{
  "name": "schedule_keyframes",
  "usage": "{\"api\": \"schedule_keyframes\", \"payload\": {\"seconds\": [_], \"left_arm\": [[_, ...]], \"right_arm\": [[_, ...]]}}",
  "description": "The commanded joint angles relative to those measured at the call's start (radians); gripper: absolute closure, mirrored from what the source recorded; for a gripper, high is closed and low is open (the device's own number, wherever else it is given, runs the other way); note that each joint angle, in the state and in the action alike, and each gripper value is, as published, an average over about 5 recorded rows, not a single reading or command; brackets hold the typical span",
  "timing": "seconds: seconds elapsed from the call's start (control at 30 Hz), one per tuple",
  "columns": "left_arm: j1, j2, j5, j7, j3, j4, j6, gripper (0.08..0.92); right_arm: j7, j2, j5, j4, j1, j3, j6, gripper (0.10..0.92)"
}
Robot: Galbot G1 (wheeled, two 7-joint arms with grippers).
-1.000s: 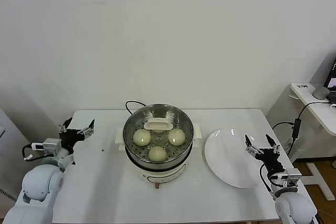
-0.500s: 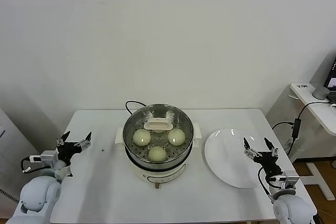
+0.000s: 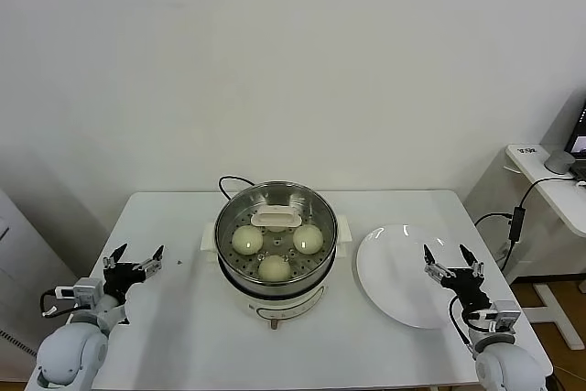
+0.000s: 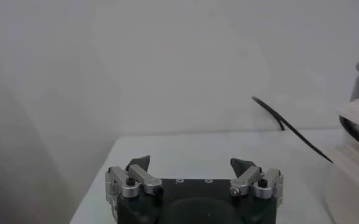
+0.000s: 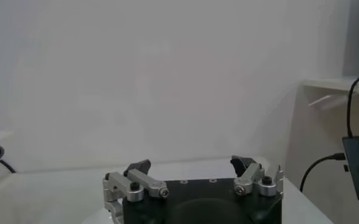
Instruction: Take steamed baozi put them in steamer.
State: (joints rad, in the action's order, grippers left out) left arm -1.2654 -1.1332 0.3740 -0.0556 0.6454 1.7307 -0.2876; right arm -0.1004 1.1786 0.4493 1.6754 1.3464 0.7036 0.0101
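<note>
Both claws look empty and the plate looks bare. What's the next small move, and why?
Probably just hold both arms parked. Three baozi already sit in the steamer, the plate holds nothing, and no other bun is in view. The left claw and right claw are open and empty at the table's sides.

Fourth baozi hidden under white handle (image 3: 275, 218) in steamer (image 3: 276, 243); monitor (image 3: 579, 132) cut off at edge.
</note>
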Motion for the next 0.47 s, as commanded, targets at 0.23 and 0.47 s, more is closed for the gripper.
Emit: {"api": "schedule_keyframes", "payload": {"seconds": [0.23,0.47], "left_arm": [[-0.020,-0.010,0.003,-0.003,-0.006,0.015,0.001,0.177],[-0.023,-0.009,0.002,-0.001,-0.012,0.024,0.001,0.177]], "right_arm": [[-0.004,0.004,-0.023,0.004,0.011,0.006,-0.002,0.203],[-0.015,0.015,-0.044,0.006,0.014,0.011,0.009,0.203]]}}
